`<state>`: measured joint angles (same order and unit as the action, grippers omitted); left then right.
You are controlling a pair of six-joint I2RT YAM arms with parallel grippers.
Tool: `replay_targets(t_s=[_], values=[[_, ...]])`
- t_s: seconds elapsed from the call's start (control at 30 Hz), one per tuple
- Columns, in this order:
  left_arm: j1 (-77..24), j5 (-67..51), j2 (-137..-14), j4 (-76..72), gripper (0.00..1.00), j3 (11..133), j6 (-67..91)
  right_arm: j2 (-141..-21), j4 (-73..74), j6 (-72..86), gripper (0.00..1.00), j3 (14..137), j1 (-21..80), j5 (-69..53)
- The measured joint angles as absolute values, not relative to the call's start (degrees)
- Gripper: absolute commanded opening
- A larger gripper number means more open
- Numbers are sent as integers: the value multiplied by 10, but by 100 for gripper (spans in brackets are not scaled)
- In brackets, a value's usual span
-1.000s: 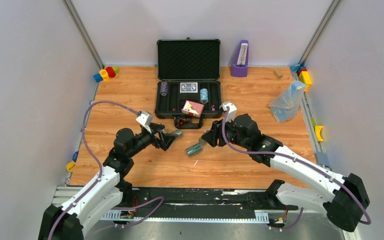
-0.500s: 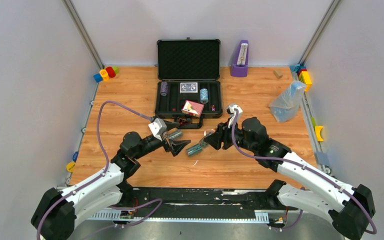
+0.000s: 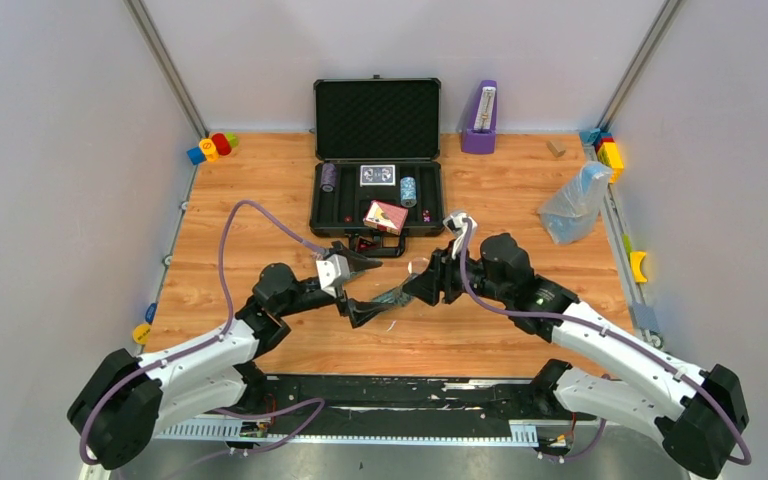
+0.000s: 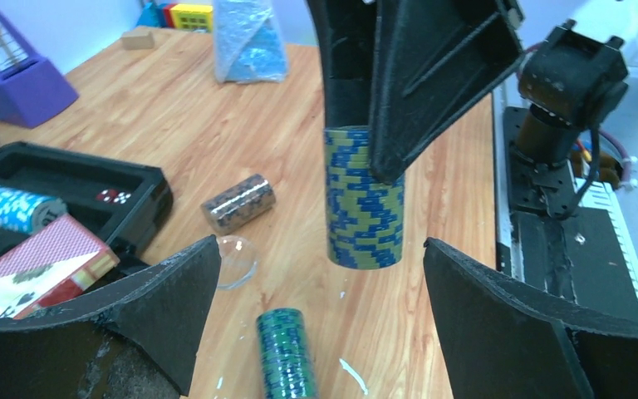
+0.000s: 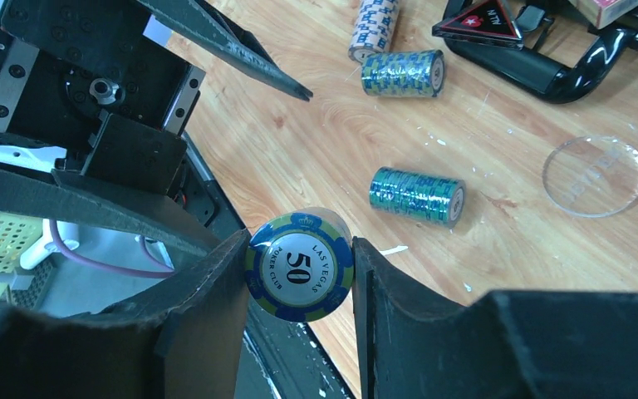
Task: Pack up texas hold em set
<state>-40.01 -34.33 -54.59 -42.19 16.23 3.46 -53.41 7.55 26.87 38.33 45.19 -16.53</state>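
The black briefcase [image 3: 325, 212] lies open at the back, holding a red deck [image 3: 385, 216], a blue deck [image 3: 377, 175] and chip stacks. My right gripper [image 5: 301, 245] is shut on a yellow-and-blue chip stack [image 5: 299, 270] marked 50, held above the table. In the left wrist view that stack [image 4: 364, 199] hangs upright between my left gripper's [image 4: 320, 249] wide-open jaws, touching neither. A green-and-blue stack [image 4: 287, 353] lies on the wood below. In the top view the left gripper [image 3: 378, 290] faces the right gripper [image 3: 412, 288] in front of the case.
More loose stacks lie near the case handle [image 5: 565, 71]: a green one [image 5: 401, 73], a white-blue one [image 5: 374, 25], a grey one [image 4: 238, 202]. A clear disc [image 5: 594, 176] lies beside them. The purple metronome [image 3: 479, 118] and plastic bag [image 3: 575, 203] stand back right, coloured toys [image 3: 212, 147] back left.
My left arm has swung right and forward, bringing its open jaws to either side of the chip stack in the right gripper. The right arm has shifted only slightly.
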Motion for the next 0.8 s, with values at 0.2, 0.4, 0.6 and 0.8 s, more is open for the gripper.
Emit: replay_targets(t_s=[0.2, 0.4, 0.6, 0.8], values=[[-412, -372, -557, -429, 96, 164, 20, -547, 65, 276, 9, 389, 452, -183], [-420, -384, -581, -431, 93, 173, 16, -563, 42, 291, 10, 397, 452, -196], [-425, -384, -587, -432, 87, 176, 7, -586, 19, 303, 10, 400, 452, -210], [-428, -385, -591, -431, 80, 181, -2, -600, 10, 314, 11, 402, 452, -216]])
